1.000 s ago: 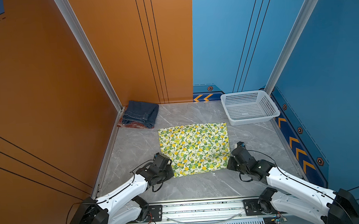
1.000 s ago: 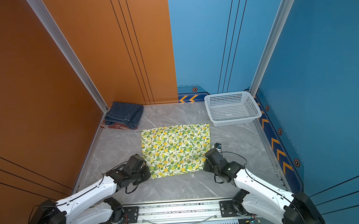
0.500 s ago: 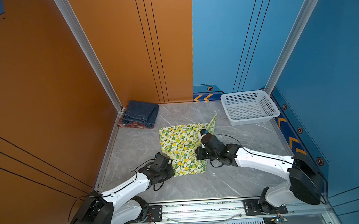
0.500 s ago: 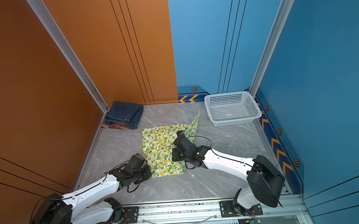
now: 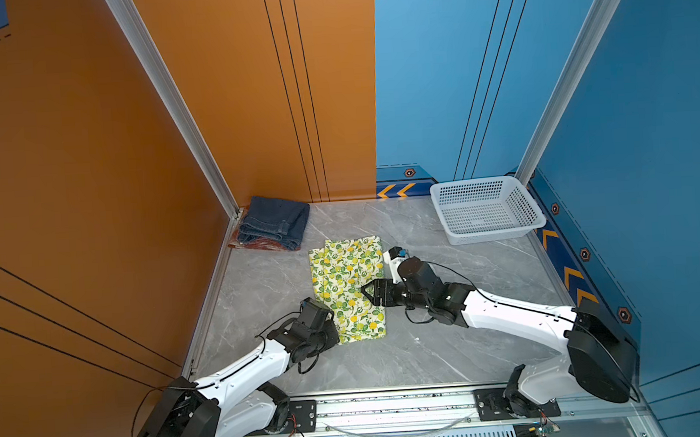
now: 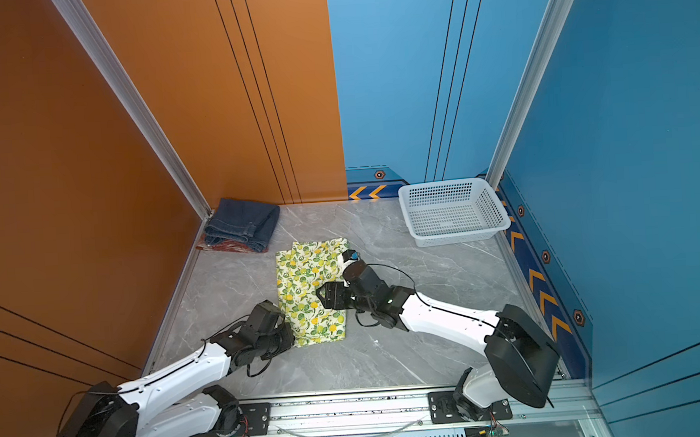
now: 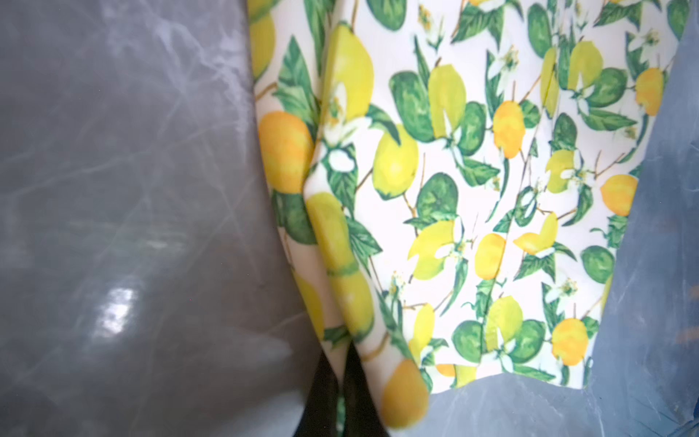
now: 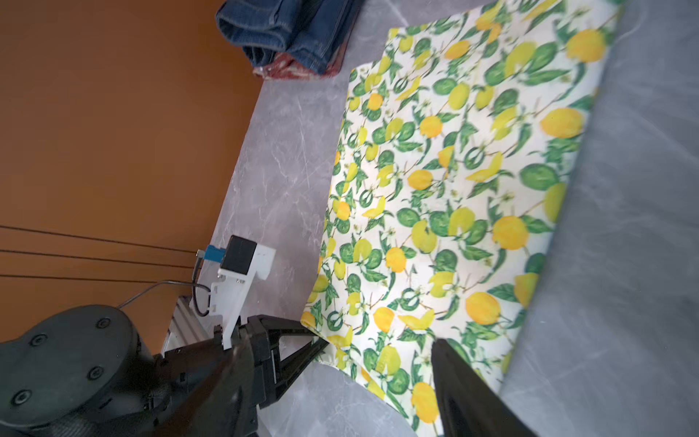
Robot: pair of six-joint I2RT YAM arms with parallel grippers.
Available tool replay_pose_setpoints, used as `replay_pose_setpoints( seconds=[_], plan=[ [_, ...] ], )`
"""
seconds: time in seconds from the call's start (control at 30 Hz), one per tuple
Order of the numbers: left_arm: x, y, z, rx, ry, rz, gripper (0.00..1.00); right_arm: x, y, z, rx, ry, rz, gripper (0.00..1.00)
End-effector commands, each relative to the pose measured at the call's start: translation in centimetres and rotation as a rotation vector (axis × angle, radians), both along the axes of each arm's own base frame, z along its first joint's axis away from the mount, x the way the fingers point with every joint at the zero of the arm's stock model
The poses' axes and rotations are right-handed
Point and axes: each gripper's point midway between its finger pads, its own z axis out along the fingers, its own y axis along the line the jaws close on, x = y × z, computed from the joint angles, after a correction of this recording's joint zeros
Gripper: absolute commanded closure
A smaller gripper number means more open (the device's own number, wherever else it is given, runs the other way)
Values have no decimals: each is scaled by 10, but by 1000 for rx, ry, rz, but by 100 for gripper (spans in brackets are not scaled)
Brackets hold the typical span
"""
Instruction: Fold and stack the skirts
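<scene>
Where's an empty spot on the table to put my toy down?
Bare table lies in front between the arms, between the basket and right arm, and between the lemon skirt and orange wall. Crowded: the middle, with left gripper and right gripper at that skirt, and the back-left corner, with the denim skirt.

We see the left arm (image 5: 240,365) and right arm (image 5: 512,315) in white shells with black rounded joints. Thin black cables (image 8: 194,297) loop at the wrists. The left gripper (image 8: 319,342) has black triangular jaws beside a white camera bracket (image 8: 242,287).
</scene>
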Motion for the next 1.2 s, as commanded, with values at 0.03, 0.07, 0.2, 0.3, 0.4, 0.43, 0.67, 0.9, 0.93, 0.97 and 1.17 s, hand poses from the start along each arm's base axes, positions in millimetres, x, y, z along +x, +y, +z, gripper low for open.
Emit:
replay_pose_setpoints(
  seconds=[0.03, 0.07, 0.2, 0.3, 0.4, 0.43, 0.67, 0.9, 0.93, 0.97, 1.17],
  plan=[
    [-3, -12, 1, 15, 6, -59, 100, 14, -57, -16, -116, 9, -156, 25],
    [-3, -17, 2, 16, 8, -77, 100, 16, -69, -16, -129, 8, -183, 25],
    [-4, -46, 7, 18, -4, -185, 91, 28, -116, -14, -169, 9, -288, 25],
    [3, -90, 19, -17, -34, -302, 77, 29, -150, -4, -205, -12, -359, 25],
    [5, -144, 30, -35, -55, -446, 59, 26, -182, 11, -215, -45, -424, 25],
    [1, -167, 33, -64, -59, -516, 48, 23, -190, 16, -213, -54, -438, 25],
    [-19, -226, 57, -237, -93, -728, 16, 13, -208, 31, -251, -83, -439, 22],
    [9, -132, 58, -161, -98, -501, 7, 22, -179, 18, -319, -82, -336, 17],
    [15, -117, 59, -163, -102, -454, 7, 24, -170, 16, -336, -86, -311, 17],
    [21, -106, 61, -163, -107, -410, 7, 26, -161, 14, -353, -94, -287, 17],
    [46, -22, 58, -79, -91, -111, 9, 31, -75, -16, -499, -122, -37, 20]
  ],
)
